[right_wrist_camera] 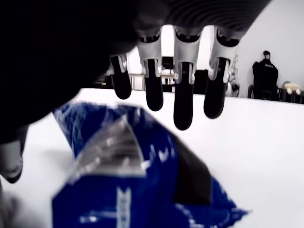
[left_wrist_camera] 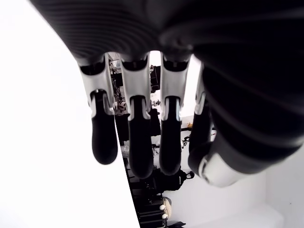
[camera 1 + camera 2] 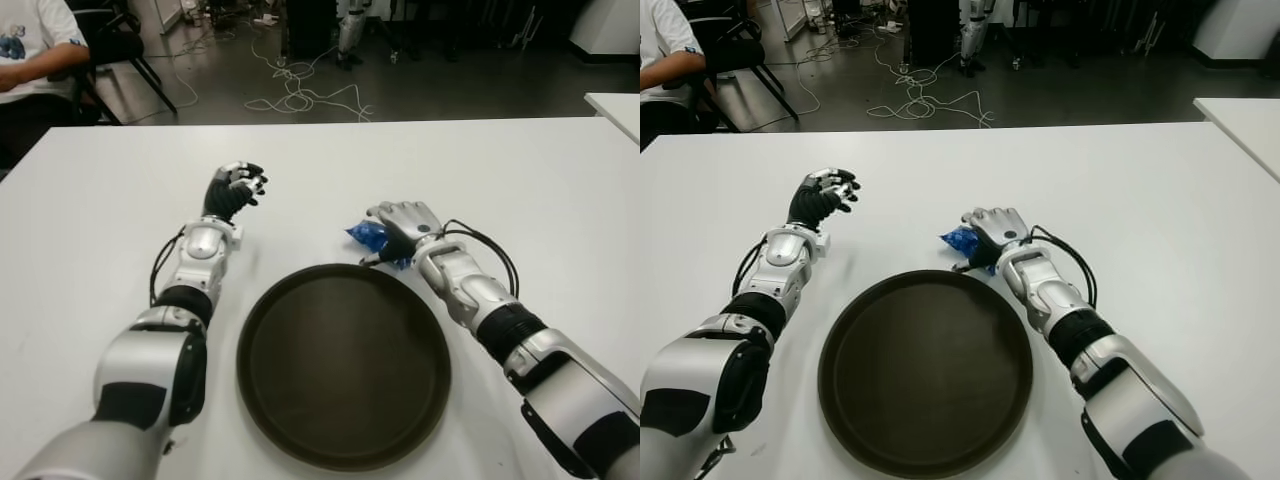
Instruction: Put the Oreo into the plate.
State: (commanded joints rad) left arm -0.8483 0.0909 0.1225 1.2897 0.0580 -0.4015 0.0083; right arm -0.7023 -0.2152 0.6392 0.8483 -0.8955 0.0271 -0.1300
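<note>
The Oreo packet (image 3: 368, 236) lies on the white table (image 3: 520, 180) just beyond the far rim of the round dark plate (image 3: 343, 365), on the side of the robot's right arm. It is a small blue foil wrapper, crinkled and glossy, with a torn or folded silver flap showing in the right wrist view (image 1: 137, 175).

The right hand (image 3: 402, 226) sits directly over the packet. Its fingers (image 1: 183, 107) are extended and hang above the wrapper, not closed around it; the thumb shows low at the packet's side. The hand is open and holds nothing yet.

The packet will probably be light, and the film looks slippery and soft, so it will likely crumple and slide on the smooth table under a push. The biscuits inside are brittle, so a hard squeeze could crack them. A sensible hold would be across the packet's middle, thumb against fingers, pinching the bulk, not the loose flap.

White marks show on the blue film, but no lettering can be read.

The left hand (image 3: 234, 190) shows beyond the plate on its left side, fingers loosely curled and empty.
</note>
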